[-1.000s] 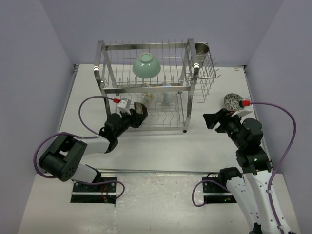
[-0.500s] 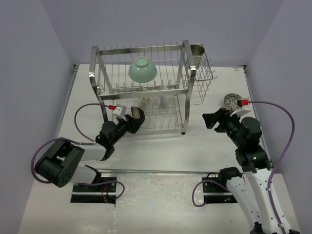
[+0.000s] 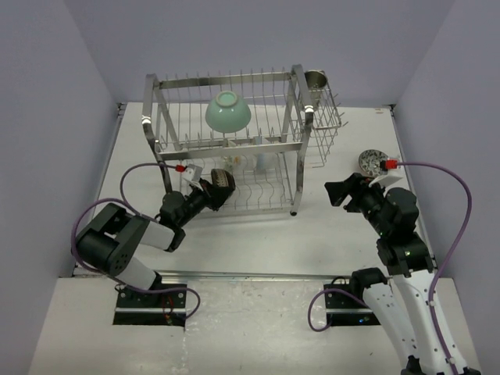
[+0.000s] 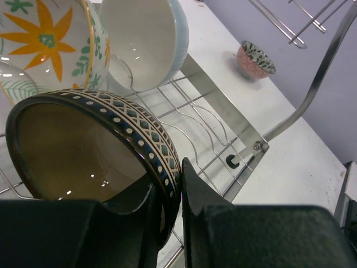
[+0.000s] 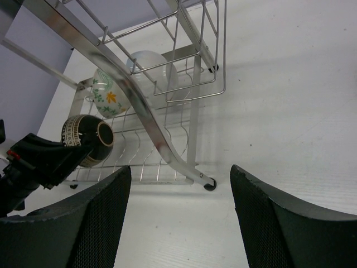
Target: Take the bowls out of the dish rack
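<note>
Lower tier of dish rack [image 3: 223,76] can be entered from the front and sides; overhead it is closed off by the upper shelf and mint-green bowl [image 3: 228,111]. Front-left opening is taken up by left gripper [image 4: 170,187], clamped on dark striped bowl [image 4: 83,145]. Flower bowl [image 4: 50,39] and pale bowl [image 4: 145,39] are packed just behind. Table [image 3: 312,234] before the rack is unobstructed; pink bowl [image 3: 372,162] is parked near part-open right gripper [image 5: 181,218].

Left tool [image 4: 167,207] clamped, right tool [image 3: 337,193] partly spread
</note>
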{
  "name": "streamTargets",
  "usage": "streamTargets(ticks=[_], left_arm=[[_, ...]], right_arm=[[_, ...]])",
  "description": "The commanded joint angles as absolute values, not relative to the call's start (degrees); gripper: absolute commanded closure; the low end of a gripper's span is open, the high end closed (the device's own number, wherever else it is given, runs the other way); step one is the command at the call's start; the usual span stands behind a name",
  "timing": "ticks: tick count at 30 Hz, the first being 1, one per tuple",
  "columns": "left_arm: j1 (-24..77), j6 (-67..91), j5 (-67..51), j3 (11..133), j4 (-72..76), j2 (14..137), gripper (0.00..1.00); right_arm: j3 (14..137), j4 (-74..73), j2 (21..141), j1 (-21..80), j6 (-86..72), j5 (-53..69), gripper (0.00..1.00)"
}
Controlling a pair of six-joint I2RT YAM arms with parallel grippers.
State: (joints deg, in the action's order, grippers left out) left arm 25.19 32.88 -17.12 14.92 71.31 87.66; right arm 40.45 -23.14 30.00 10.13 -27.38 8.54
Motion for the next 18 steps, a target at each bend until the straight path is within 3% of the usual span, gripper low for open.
streamTargets(ticks=[1, 8, 18], left_arm=[[22.86, 38.92, -21.53, 16.44, 96.13, 92.8, 1.0], [21.62, 43.15, -28.12, 20.21, 103.36, 97.56, 1.0], [21.62, 44.74, -31.64, 22.68, 101.78, 92.82, 1.0]], right_arm=[[40.17, -22.41, 30.59, 10.55, -26.37, 8.17, 0.28], [39.64, -21.71, 30.94, 10.72, -26.45, 7.82, 0.28], [39.55, -21.27, 31.46, 10.81, -26.37, 7.47, 0.28]])
